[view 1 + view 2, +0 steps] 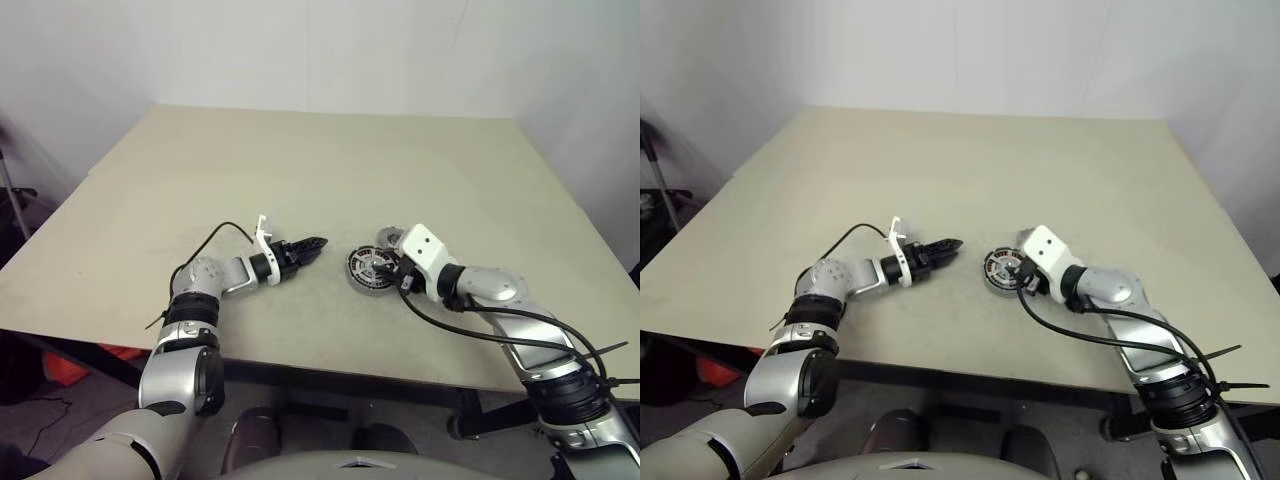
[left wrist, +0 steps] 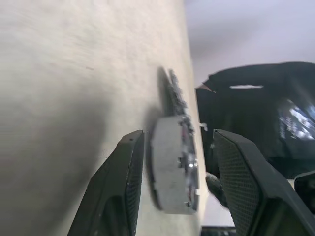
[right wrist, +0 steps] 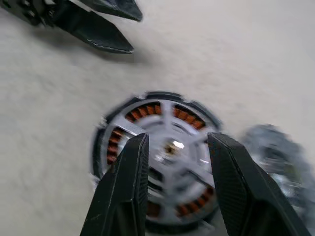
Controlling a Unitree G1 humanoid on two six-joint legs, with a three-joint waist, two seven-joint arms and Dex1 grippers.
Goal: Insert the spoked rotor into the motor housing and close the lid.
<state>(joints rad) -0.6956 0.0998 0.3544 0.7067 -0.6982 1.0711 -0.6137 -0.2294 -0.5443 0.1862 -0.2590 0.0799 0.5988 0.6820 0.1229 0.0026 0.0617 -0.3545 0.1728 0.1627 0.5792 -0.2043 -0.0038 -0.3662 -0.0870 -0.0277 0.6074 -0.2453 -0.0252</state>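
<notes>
Your work piece, the round metal motor housing [image 3: 160,157] with coppery-orange windings, lies flat on the beige table [image 1: 300,170] near its front edge, between the two arms. A silver spoked rotor [image 3: 172,147] appears already seated over the windings, though blur leaves the fit unconfirmed. A grey disc with a toothed edge [image 3: 278,152], probably the lid, rests just beside the housing on the far side.

Judge the housing dense, rigid and smooth-walled; it will likely slide on the table if pushed from one side. Take it across the outer rim, not the spokes or the wire.

Your right gripper [image 3: 177,147] hangs directly over the rotor hub, tilted downward, fingers parted about halfway and holding nothing. Your left gripper [image 1: 312,246] lies low and nearly level, pointing at the housing's side wall, jaws partly open and empty, just short of contact.
</notes>
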